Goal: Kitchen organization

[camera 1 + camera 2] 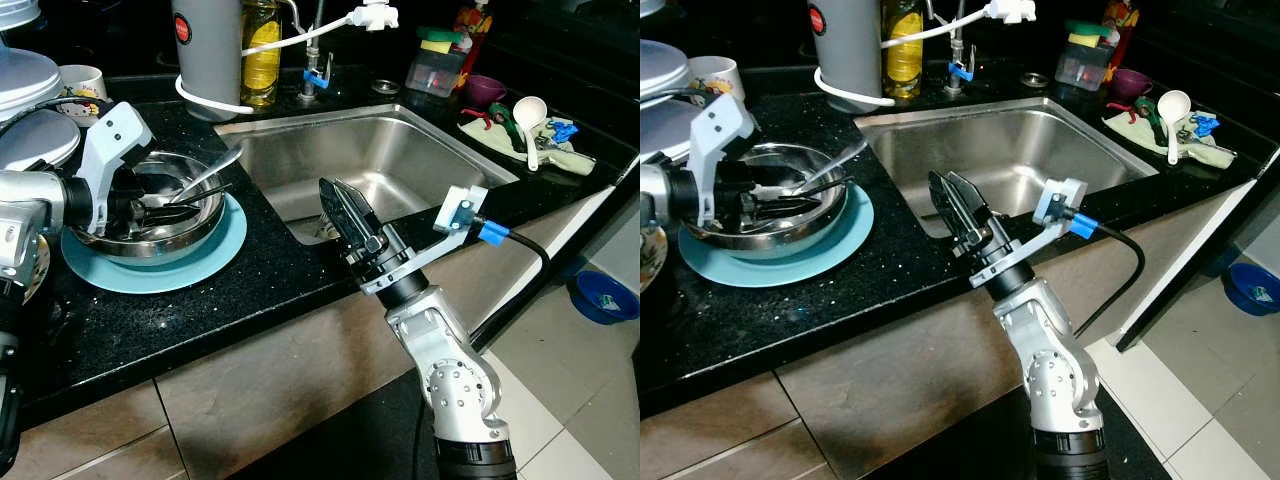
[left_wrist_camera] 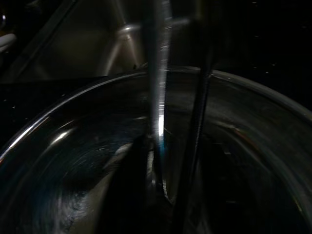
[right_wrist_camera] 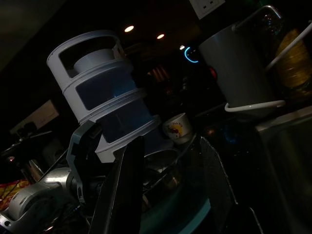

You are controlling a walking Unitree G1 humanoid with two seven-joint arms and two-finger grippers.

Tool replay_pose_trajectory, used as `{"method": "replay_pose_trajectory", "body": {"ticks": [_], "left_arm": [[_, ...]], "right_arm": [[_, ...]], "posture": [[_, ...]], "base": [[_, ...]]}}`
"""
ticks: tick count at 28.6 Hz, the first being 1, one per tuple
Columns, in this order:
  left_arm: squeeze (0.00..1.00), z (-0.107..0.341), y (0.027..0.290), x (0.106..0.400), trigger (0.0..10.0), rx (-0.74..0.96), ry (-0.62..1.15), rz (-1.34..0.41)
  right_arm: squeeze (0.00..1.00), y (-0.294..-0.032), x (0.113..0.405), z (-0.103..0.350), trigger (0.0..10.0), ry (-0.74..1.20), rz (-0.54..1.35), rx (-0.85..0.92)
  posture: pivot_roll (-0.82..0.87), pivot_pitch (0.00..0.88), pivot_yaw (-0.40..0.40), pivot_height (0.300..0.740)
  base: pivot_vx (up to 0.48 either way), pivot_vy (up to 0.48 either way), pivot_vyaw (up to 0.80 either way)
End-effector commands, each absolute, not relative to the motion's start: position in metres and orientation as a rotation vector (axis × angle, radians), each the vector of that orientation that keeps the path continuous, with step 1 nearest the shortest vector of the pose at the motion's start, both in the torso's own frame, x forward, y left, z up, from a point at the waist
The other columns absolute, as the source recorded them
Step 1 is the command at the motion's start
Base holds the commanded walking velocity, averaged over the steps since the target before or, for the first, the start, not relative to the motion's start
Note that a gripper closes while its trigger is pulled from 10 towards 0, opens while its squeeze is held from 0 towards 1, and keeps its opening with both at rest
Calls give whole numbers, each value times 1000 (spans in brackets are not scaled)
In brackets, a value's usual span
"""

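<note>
A steel bowl (image 1: pixel 203 233) sits on a light blue plate (image 1: pixel 215 262) on the black counter, left of the sink. My left gripper (image 1: pixel 220 193) reaches into the bowl from the left. It looks open around a metal spoon (image 1: pixel 215 172), whose handle rises over the far rim toward the sink. In the left wrist view the shiny handle (image 2: pixel 157 73) runs between the two dark fingers above the bowl's inside (image 2: pixel 63 185). My right gripper (image 1: pixel 335 190) hangs over the sink's front edge, open and holding nothing, fingers pointing up and left.
The steel sink (image 1: pixel 400 150) is in the middle, with a tap (image 1: pixel 315 60), a grey jug (image 1: pixel 205 50) and an oil bottle (image 1: pixel 262 50) behind it. A white ladle (image 1: pixel 530 120) lies on a cloth at right. Plates and a mug (image 1: pixel 82 80) stand far left.
</note>
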State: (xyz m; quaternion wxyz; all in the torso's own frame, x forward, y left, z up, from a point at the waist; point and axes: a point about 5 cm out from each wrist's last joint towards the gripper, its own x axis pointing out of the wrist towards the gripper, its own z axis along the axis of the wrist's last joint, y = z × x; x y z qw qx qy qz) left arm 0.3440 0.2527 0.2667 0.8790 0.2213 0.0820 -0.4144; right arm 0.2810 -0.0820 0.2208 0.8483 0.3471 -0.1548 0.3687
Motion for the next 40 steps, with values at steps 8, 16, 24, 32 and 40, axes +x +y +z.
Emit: {"method": "replay_pose_trajectory", "body": {"ticks": [8, 16, 24, 32, 40], "left_arm": [[0, 266, 250, 346, 0, 464, 168, -874], [0, 275, 249, 348, 0, 445, 102, -852], [0, 298, 248, 348, 196, 329, -24, -861], [1000, 276, 248, 346, 10000, 370, 92, -892], [1000, 272, 257, 352, 10000, 458, 112, -786]], "right_arm": [[0, -87, 280, 220, 10000, -328, 753, 724], [0, -87, 281, 220, 10000, -327, 756, 725], [0, -86, 281, 220, 10000, -326, 757, 724], [0, -87, 281, 220, 10000, -326, 755, 725], [0, -88, 280, 220, 10000, -327, 753, 725]], "posture": [[116, 22, -105, 740], [117, 21, -106, 740], [119, 21, -106, 740], [117, 22, -105, 740], [116, 21, -105, 740]], "base": [[0, 0, 0], [0, 0, 0], [0, 0, 0], [0, 0, 0], [0, 0, 0]]}}
